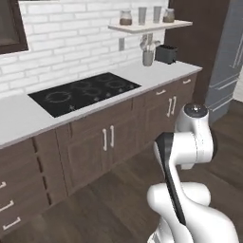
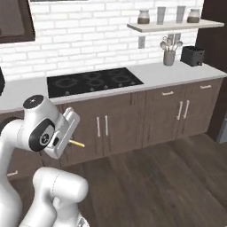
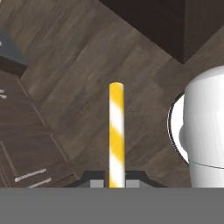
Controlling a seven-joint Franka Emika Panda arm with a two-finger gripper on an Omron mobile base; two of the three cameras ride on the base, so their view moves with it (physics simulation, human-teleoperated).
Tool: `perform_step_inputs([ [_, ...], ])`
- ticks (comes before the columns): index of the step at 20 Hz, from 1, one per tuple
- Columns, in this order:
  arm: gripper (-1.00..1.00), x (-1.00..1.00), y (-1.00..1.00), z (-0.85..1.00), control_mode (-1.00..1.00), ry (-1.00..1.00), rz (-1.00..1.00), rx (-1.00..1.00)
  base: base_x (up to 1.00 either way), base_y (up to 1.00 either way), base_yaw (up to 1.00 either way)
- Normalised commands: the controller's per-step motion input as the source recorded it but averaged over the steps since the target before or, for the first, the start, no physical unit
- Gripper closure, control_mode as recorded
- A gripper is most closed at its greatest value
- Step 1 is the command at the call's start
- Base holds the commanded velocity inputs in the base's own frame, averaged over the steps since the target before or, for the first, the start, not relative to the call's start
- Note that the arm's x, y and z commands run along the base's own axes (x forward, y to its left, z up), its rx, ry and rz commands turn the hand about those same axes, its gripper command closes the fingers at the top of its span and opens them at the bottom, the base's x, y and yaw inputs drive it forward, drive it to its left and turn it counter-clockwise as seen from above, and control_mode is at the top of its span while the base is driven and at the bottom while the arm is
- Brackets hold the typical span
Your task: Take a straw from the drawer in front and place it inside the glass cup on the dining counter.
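Note:
The straw (image 3: 116, 131), striped yellow and white, stands up between my two dark fingertips in the hand view, and my gripper (image 3: 116, 180) is shut on its lower end. From the right base view the straw (image 2: 78, 143) sticks out sideways from my gripper (image 2: 70, 141), held low in front of the cabinet doors and above the wood floor. A stack of shut drawer fronts (image 1: 10, 205) sits at the far left of the cabinet run. I cannot tell which one is the task's drawer. The glass cup and the dining counter are out of view.
A white worktop (image 1: 19, 118) carries a black cooktop (image 1: 85, 92), a utensil holder (image 1: 148, 57) and a dark toaster (image 1: 166, 53). Jars stand on a wall shelf (image 1: 149, 26). A grey fridge (image 1: 228, 61) is at the right. Wood floor (image 2: 159, 177) lies open ahead.

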Motion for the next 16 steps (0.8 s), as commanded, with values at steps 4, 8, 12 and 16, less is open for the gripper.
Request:
perform_step_inputs([
  [4, 1.0, 0.0, 0.0, 0.0, 1.0, 0.0, 0.0, 0.0, 0.74, -0.28, -0.69],
  [8, 1.0, 0.0, 0.0, 0.0, 1.0, 0.0, 0.0, 0.0, 0.83, -0.38, -0.65],
  [12, 1.0, 0.0, 0.0, 0.0, 1.0, 0.0, 0.0, 0.0, 1.0, -0.3, -0.55],
  [16, 1.0, 0.0, 0.0, 0.0, 1.0, 0.0, 0.0, 0.0, 1.0, -0.06, -0.45],
])
